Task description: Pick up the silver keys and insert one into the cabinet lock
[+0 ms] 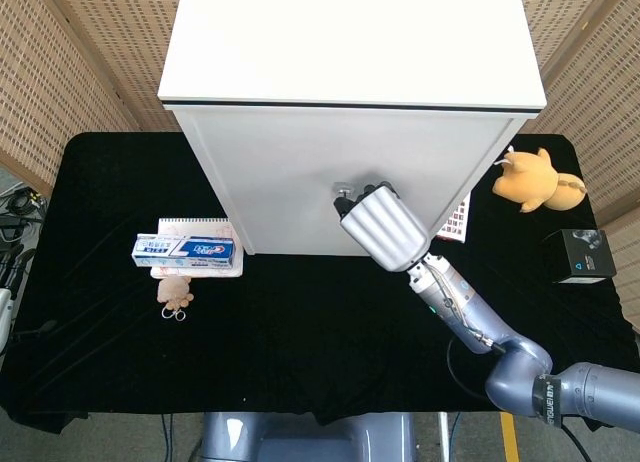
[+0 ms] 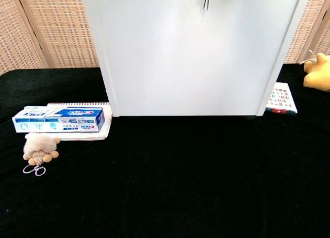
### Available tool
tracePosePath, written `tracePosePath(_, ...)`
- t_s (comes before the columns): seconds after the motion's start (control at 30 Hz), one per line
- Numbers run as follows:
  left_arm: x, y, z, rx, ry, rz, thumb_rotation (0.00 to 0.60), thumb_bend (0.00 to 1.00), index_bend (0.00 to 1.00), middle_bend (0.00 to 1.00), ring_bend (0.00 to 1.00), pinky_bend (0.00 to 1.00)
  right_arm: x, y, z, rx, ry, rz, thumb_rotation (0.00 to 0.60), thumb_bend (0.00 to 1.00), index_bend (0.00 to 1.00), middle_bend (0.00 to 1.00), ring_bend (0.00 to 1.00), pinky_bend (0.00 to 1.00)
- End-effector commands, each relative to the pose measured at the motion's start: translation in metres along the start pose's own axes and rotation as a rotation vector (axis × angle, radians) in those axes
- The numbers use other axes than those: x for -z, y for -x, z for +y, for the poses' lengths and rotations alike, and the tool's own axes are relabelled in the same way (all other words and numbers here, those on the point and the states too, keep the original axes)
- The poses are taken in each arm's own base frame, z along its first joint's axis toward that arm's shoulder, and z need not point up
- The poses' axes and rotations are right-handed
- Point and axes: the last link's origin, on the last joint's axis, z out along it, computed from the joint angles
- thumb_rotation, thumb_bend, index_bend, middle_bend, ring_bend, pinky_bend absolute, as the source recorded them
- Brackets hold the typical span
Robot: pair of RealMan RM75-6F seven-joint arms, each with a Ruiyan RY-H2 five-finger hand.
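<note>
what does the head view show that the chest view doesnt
Only the head view shows the right hand raised against the cabinet front beside a small metal fitting, the cabinet's top, and a black box at the right edge. Only the chest view shows a thin silver piece hanging down the cabinet front at its top edge. Both show the toothpaste box on a notebook, the fluffy keychain and the yellow plush toy.
</note>
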Motion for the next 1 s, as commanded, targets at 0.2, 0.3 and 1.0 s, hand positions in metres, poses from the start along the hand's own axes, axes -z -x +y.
tracePosePath(0.2,0.000,0.000,0.000,0.001,0.001,0.001,0.600,0.00,0.00,0.00,0.00,0.00,-0.001,-0.003,0.001,0.007,0.004,0.008,0.600,0.55,0.57,0.93,0.84,1.00)
tracePosePath(0.3,0.000,-0.001,0.000,0.002,0.001,0.001,0.600,0.00,0.00,0.00,0.00,0.00,-0.001,-0.005,0.001,0.008,0.005,0.012,0.600,0.55,0.58,0.93,0.84,1.00)
tracePosePath(1.0,0.009,-0.007,0.001,0.018,0.026,0.025,0.600,0.00,0.00,0.00,0.00,0.00,0.112,-0.003,0.044,-0.058,0.077,0.009,0.600,0.51,0.55,0.81,0.69,0.92)
